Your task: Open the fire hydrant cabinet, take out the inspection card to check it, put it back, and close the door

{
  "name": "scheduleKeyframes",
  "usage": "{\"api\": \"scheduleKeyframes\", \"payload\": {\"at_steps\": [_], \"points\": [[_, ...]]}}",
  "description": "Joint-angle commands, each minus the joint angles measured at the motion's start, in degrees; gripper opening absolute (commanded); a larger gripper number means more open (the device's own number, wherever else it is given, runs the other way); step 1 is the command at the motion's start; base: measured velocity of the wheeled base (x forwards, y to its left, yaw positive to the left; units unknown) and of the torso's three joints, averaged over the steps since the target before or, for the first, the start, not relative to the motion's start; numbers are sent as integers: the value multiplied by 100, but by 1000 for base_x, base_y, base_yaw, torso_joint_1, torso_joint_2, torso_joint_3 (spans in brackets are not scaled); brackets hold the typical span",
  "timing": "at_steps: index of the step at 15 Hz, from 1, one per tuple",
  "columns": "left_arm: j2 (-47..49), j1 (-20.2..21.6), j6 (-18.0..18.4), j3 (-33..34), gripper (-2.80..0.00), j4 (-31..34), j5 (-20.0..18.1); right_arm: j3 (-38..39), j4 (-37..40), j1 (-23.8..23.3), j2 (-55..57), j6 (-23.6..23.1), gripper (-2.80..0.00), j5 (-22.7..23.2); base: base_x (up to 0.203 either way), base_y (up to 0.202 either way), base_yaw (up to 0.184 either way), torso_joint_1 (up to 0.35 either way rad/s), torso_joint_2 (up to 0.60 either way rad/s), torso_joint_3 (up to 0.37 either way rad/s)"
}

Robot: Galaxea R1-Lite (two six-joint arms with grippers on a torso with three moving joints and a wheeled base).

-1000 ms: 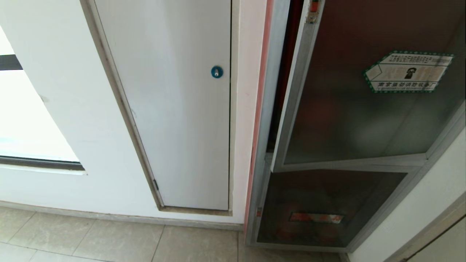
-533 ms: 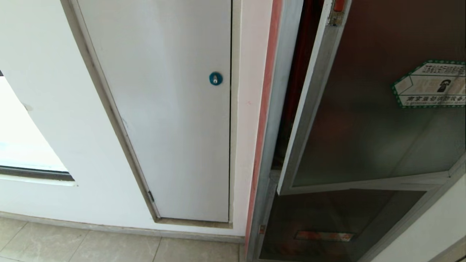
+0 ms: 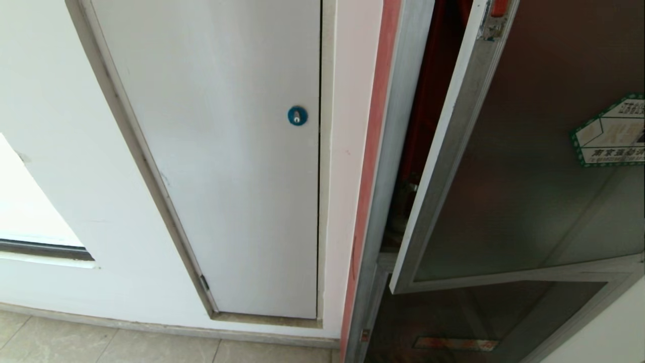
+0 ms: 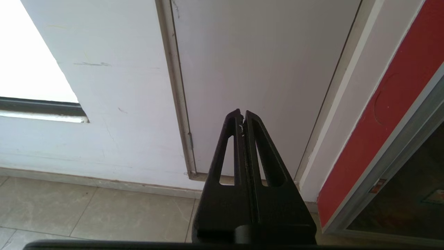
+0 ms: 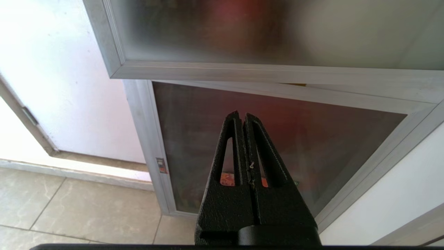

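Note:
The fire hydrant cabinet stands at the right of the head view, silver-framed, with red showing inside the gap. Its door, dark tinted glass in an aluminium frame with a green-edged sticker, stands ajar, swung out from the frame. The inspection card is hidden. Neither arm shows in the head view. My left gripper is shut and empty, pointing at the white panel low on the wall. My right gripper is shut and empty, below the door's bottom rail and in front of the lower glass panel.
A plain white panel with a blue round lock fills the wall left of the cabinet. A bright window opening lies at the far left. Beige floor tiles run along the wall's foot. A white wall flanks the cabinet's right.
The whole head view has shifted: the camera moved closer, so the cabinet and door slid right and the sticker now sits at the picture's edge. The door's gap looks wider.

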Motion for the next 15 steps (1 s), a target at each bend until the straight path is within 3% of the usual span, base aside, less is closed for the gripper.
{"api": "scheduleKeyframes", "payload": {"at_steps": [1, 15], "points": [[-1, 2, -5, 105, -280, -1, 4, 0, -1, 0, 7, -3, -280, 3, 0, 0, 0, 0, 0, 0], [-1, 2, -5, 105, -280, -1, 4, 0, -1, 0, 7, -20, -280, 3, 0, 0, 0, 0, 0, 0]]}}
